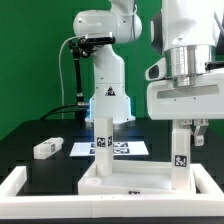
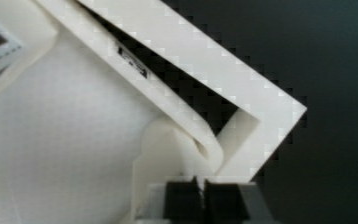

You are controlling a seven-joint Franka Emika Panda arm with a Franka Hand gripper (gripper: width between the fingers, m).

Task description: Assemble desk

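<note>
Loose leg (image 1: pixel 45 148) is noted lying on its side on the black surface (image 1: pixel 30 125) at the exterior view's left, outside the slab. Slab (image 1: pixel 130 182) is laid flat, rim up, long axis across the view. Two legs are stood upright within its rim: left leg (image 1: pixel 102 140) and right leg (image 1: pixel 180 152). Tool (image 1: pixel 188 128) is held just above the right leg, jaws closed. Whether anything is pinched cannot be told.

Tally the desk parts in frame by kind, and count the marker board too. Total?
Desk slab: 1
Upright legs on the slab: 2
Loose leg lying off the slab: 1
Marker board: 1
Total: 5
</note>
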